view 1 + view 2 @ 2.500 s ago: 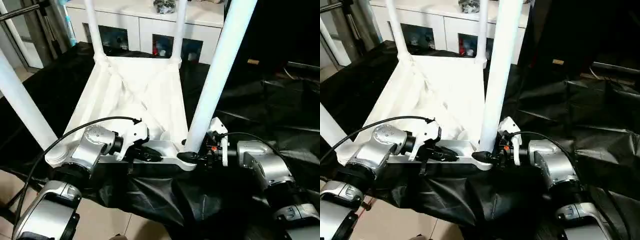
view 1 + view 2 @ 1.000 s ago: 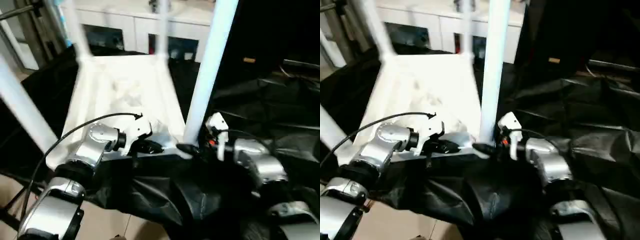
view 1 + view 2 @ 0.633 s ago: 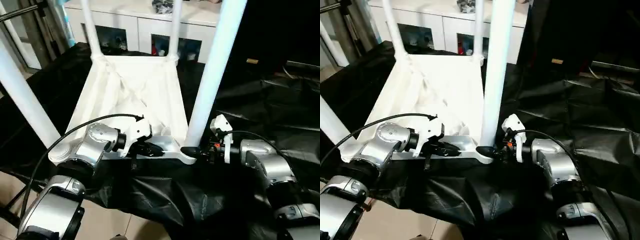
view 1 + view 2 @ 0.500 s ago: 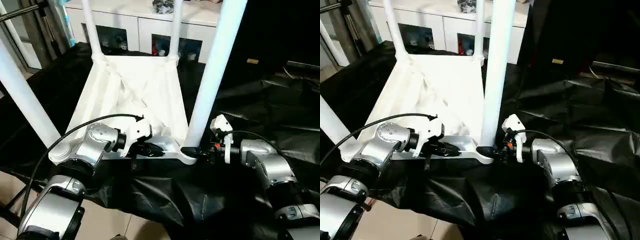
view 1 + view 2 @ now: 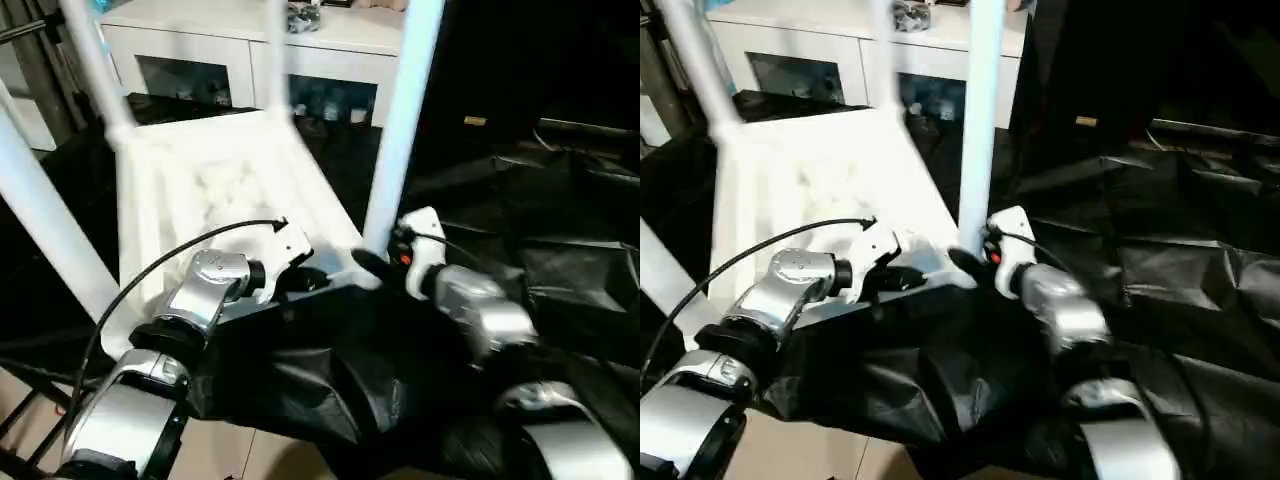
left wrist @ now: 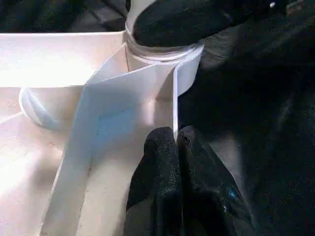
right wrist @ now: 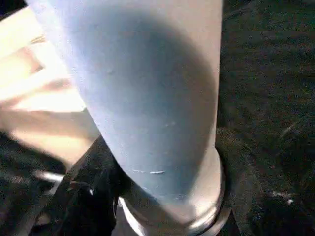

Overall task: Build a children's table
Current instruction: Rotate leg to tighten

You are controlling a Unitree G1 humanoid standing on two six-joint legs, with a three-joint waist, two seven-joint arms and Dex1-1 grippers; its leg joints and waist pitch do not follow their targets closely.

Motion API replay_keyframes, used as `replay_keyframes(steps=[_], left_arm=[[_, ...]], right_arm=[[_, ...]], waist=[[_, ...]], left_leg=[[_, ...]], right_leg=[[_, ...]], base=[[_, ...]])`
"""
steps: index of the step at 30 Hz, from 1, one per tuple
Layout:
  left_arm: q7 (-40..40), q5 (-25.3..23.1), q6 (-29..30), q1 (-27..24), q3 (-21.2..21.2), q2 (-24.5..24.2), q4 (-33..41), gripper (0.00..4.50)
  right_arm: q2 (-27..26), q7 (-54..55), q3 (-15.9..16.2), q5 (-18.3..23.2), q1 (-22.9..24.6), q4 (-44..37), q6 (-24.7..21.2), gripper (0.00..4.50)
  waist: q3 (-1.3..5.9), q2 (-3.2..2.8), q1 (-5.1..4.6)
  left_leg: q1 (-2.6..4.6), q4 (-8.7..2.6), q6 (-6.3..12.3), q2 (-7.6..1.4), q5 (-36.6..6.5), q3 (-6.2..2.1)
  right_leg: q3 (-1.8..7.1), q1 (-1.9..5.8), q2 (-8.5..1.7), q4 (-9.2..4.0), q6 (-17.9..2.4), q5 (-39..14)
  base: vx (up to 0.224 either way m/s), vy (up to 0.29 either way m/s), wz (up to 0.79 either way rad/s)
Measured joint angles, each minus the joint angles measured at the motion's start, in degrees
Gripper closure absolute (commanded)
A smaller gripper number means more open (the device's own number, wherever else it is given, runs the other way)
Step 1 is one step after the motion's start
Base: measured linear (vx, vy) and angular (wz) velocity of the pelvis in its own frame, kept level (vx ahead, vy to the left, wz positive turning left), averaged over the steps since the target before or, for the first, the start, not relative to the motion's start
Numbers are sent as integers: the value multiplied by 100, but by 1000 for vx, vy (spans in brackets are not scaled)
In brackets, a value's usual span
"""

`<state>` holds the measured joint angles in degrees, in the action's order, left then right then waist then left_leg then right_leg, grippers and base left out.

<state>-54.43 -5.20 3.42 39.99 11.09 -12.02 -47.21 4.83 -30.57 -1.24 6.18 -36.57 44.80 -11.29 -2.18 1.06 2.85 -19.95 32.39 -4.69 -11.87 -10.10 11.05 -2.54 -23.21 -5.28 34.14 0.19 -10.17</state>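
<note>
Now the left gripper (image 6: 178, 147) pinches the white plastic tabletop (image 5: 170, 190)'s near rim; the right gripper (image 5: 372, 264) clasps the near-right white tube leg (image 5: 400, 110), which could wrench sideways.

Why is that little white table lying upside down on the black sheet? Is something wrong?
Nothing looks broken. The tabletop lies underside up with its legs pointing upward, as for assembly. The left gripper pinches its near rim; the right gripper is at the near-right leg's base.

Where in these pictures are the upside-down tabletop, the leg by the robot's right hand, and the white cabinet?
tabletop (image 5: 190, 190): left eye view, ribbed underside.
leg (image 5: 395, 130): left eye view, mid-shaft.
white cabinet (image 5: 215, 50): left eye view, front top edge.
</note>
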Motion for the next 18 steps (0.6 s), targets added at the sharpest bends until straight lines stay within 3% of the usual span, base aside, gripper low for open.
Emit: replay_keyframes(steps=[1, 4, 7, 10, 15, 18], left_arm=[[77, -12, 79, -35, -5, 38, 86, 450], [140, -25, 197, -94, -7, 83, 250, 450], [100, -29, 196, -94, 24, 126, 292, 450], [-15, -28, 178, -94, 40, 105, 326, 450], [-607, 58, 22, -181, 87, -111, 450, 450], [-950, 101, -80, -186, 152, -231, 456, 450]], right_arm=[[-60, 160, -23, -11, -33, 92, 97, 194], [-71, 199, -44, -64, -116, 266, 259, 122], [-34, 146, -11, -201, -119, 301, 288, 114], [132, -251, 87, -221, -117, 293, 354, 79], [548, -1597, 230, -56, 199, -50, 478, 79], [796, -2269, 342, 96, 411, -397, 331, 79]], waist=[[2, 1, -2], [3, 1, 0], [3, 1, 28], [3, -1, 56], [-3, 1, 97], [-10, -3, 169]], left_leg=[[-1, -3, 0, 1, -1, 1], [-4, -10, 2, 2, -4, 3], [-5, -21, 1, 2, -4, 5], [-6, -28, 1, 2, -4, 13], [-19, -26, 10, 1, -8, 17], [-23, -17, 10, -1, -8, 19]], right_leg=[[0, 0, 0, -1, -12, 7], [1, 0, 0, -4, -15, 9], [-1, -5, 0, -4, -12, 7], [-6, -10, 1, -7, -9, 5], [-13, -22, 1, -11, -9, 3], [-14, -23, 1, -8, -9, 3]], base=[[0, 0, 0], [0, 0, 0], [0, 0, 0], [0, 0, 0], [0, 0, 0], [0, 0, 0]])
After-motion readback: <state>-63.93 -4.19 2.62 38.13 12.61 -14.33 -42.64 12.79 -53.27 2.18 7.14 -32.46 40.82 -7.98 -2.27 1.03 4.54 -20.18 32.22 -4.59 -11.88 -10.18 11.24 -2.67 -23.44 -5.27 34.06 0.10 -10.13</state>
